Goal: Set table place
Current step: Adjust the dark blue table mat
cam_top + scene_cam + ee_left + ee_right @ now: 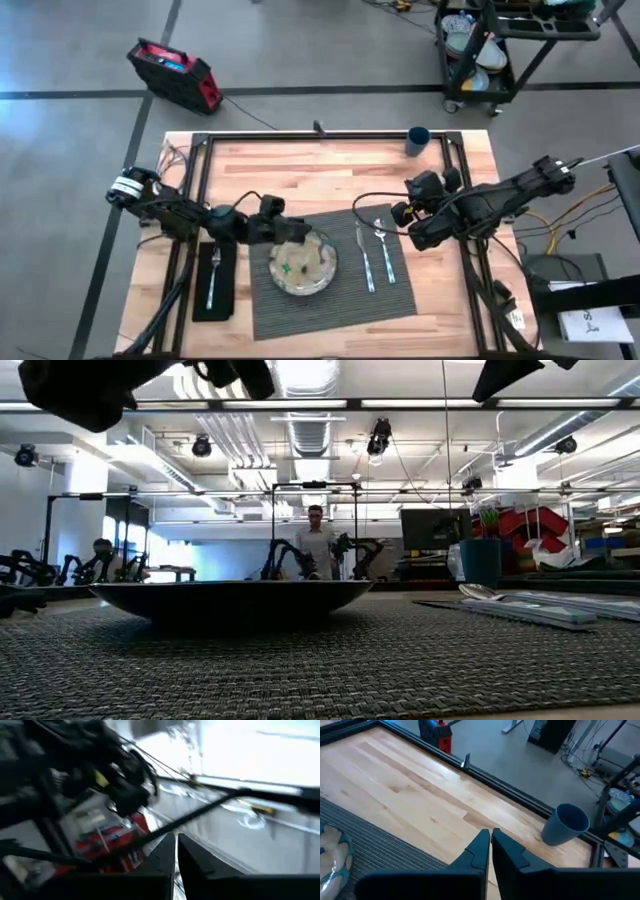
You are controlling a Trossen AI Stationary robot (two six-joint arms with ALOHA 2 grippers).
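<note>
The right gripper hangs over the counter, jaws nearly closed, the blue cup ahead. The left gripper, blurred, seems likewise narrow.

No legible text, labels, brands or numbers on anything in any view.

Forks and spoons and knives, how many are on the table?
3. A fork lies on the black napkin left of the plate. A knife and a spoon lie side by side on the placemat, right of the plate.
</note>
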